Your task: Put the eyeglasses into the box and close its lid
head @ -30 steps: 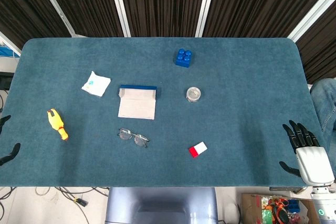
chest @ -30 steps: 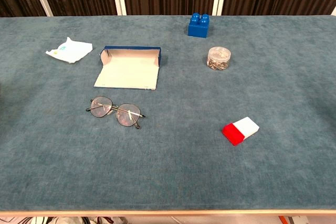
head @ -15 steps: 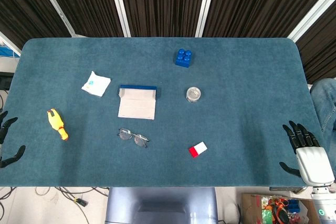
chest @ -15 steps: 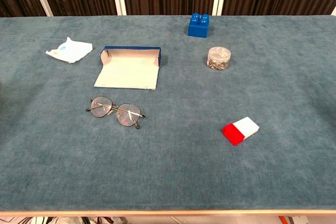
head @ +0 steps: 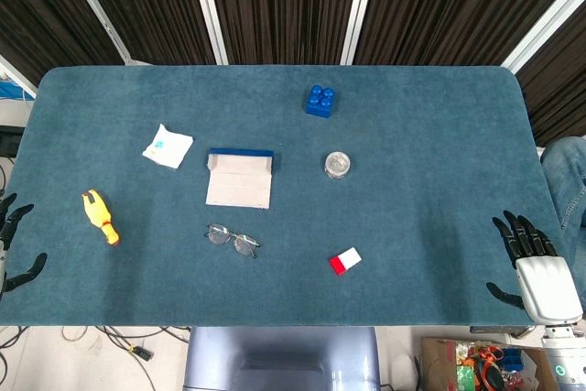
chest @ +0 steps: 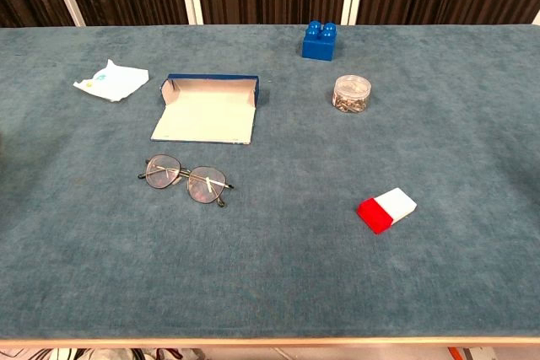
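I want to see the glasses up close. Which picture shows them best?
The chest view: the eyeglasses look bigger there, with both round lenses clear. The head view shows them small, below the open box.

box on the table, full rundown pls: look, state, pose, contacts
The box is a slim blue case with a pale lining, probably card. It lies open on the table, lid flap flat toward the robot, tray with low blue walls on the far side. Nothing is inside. The eyeglasses lie just in front of it, apart; neither hand touches it.
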